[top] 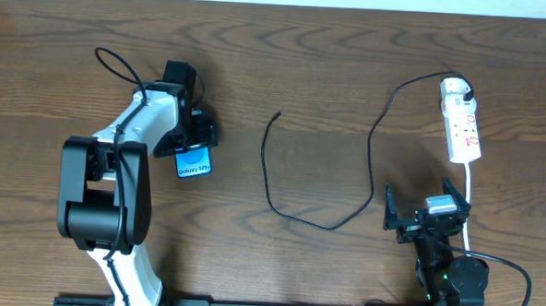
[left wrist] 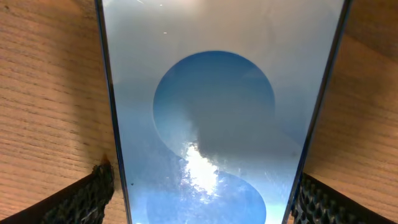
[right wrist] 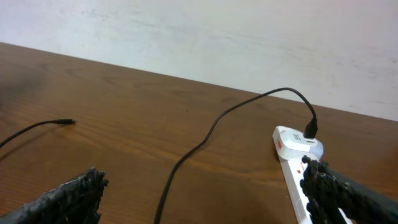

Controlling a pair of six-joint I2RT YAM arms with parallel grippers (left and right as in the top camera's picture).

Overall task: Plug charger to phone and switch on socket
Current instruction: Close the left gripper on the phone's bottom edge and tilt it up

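The phone (top: 195, 162) lies on the table at the left, blue screen up. It fills the left wrist view (left wrist: 217, 112). My left gripper (top: 193, 138) is open just above it, one finger at each long edge (left wrist: 202, 190), with a sliver of table showing beside the left finger. The charger cable (top: 298, 219) loops across the middle; its free tip (top: 276, 114) lies on bare wood and its plug head (top: 465, 88) sits in the white socket strip (top: 463, 124). My right gripper (top: 423, 204) is open and empty, near the strip's cord end. In the right wrist view (right wrist: 202, 183) the cable (right wrist: 186, 162) and the strip (right wrist: 295, 168) show.
The strip's white cord (top: 467, 203) runs toward the front past my right arm. A thicker black robot cable (top: 120, 65) loops behind my left arm. A pale wall (right wrist: 249, 37) stands behind the table's far edge.
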